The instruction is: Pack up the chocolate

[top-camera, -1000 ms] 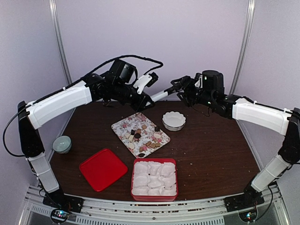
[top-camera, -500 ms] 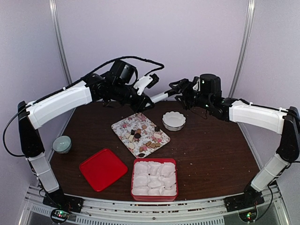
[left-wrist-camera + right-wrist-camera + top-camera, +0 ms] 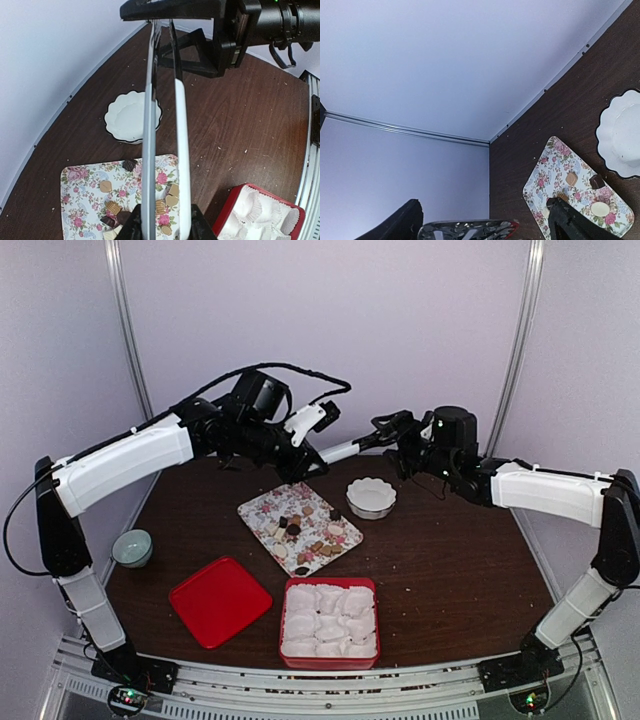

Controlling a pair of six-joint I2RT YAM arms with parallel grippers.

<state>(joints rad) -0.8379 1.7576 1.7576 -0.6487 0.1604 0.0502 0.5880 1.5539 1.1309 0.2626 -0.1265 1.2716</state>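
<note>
Chocolate all sits on the floral tray mid-table, just behind the red box and beside the white bowl; no piece shows in the box, so packing looks not yet begun. Paper cups fill the box in rows and all look white and empty from above. Red lid lies off the box, flat on the table to its left, so the box is ready to load. Left gripper is narrow, clamped on the white tip end of long tongs, held high over the far side of the table. Right gripper is spread wide around the far end of the tongs; contact cannot be told, and it looks like no real hold. Left to do, by my read: every piece into a cup, then likely the lid on. Materials: pieces are small, dark brown and tan, round, squarish or heart-like, some ridged. Tray is rectangular, glossy, with a pink flower print. Bowl is white and scalloped, ceramic-looking. Cups are thin and crinkled. Tongs are two slim blades, white and shiny metal. Table is dark wood-grain with scattered crumbs.
</note>
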